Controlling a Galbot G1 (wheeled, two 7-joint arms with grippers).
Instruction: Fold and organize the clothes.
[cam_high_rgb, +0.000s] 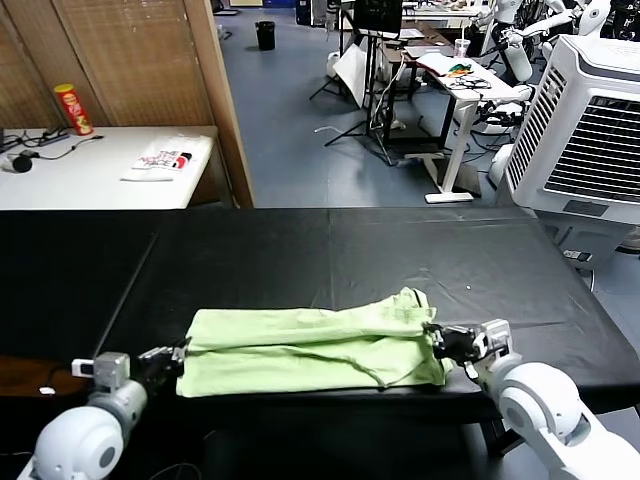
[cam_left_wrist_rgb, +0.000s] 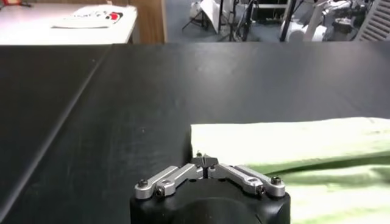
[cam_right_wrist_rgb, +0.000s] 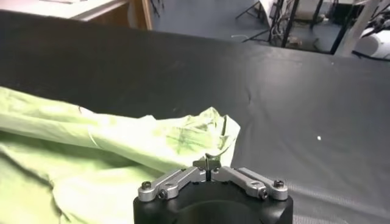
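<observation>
We see the left gripper (cam_high_rgb: 178, 358) at the middle of the L edge of the T-shirt (cam_high_rgb: 310, 350), jaws pinched together, tips at the cloth's edge, can't tell if any fabric is caught; right gripper (cam_high_rgb: 450, 343) at the middle of the R edge, tips look together w/ green cloth bunched around them, can't tell if it's held; shirt lies folded in a long band along the near edge of the black table (cam_high_rgb: 330, 250); far L, a white printed item (cam_high_rgb: 165, 157) and a red can (cam_high_rgb: 72, 108) on a pale table (cam_high_rgb: 80, 180).

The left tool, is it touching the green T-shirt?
Touching. In the left wrist view the left tool sits on the left edge of the green T-shirt, with no gap visible.
</observation>
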